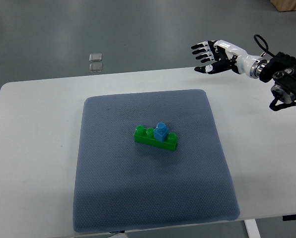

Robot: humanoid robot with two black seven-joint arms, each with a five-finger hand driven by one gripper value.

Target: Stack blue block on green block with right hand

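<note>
**Blue block seated on green**

At the mat's (113,198) middle, the blue block (161,132) sits atop the green block (155,139). It looks light, rigid and slick; pinch its flat sides. The right robot hand (210,57) hovers well apart over the tabletop's (34,148) far edge, fingers spread, empty.

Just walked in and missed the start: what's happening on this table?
A robot is stacking toy blocks. The blue block already sits on top of the green block, near the middle of a grey-blue mat on the white table. The right hand is up over the table's far edge, fingers spread and holding nothing. No left arm shows.
</note>
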